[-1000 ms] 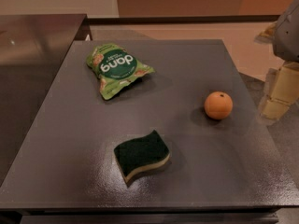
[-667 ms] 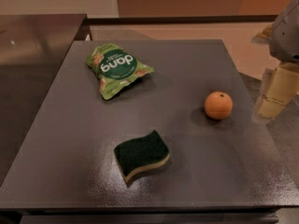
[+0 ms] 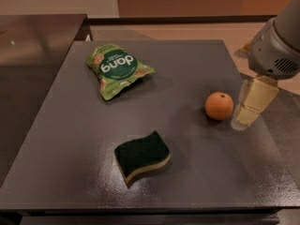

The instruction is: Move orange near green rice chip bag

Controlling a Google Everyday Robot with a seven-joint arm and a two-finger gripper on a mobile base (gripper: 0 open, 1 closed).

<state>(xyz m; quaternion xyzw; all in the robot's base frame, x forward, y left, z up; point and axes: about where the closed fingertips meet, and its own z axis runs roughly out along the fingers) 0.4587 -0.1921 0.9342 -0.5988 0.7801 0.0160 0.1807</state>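
The orange (image 3: 219,105) is a small round fruit resting on the dark grey table (image 3: 61,135), right of its middle. The green rice chip bag (image 3: 117,69) lies flat at the back left of the table, its "dang" lettering upside down. My gripper (image 3: 251,104) hangs from the grey arm (image 3: 276,46) at the right edge of the view, its cream tip close beside the orange on the right side and low over the table. It holds nothing.
A dark green sponge (image 3: 142,156) with a cream underside lies near the table's front, in front of the bag and left of the orange. A steel counter (image 3: 28,46) adjoins the table on the left. The table's right edge runs just under the gripper.
The gripper has moved left, closer to the orange. The orange, bag and sponge have not moved.
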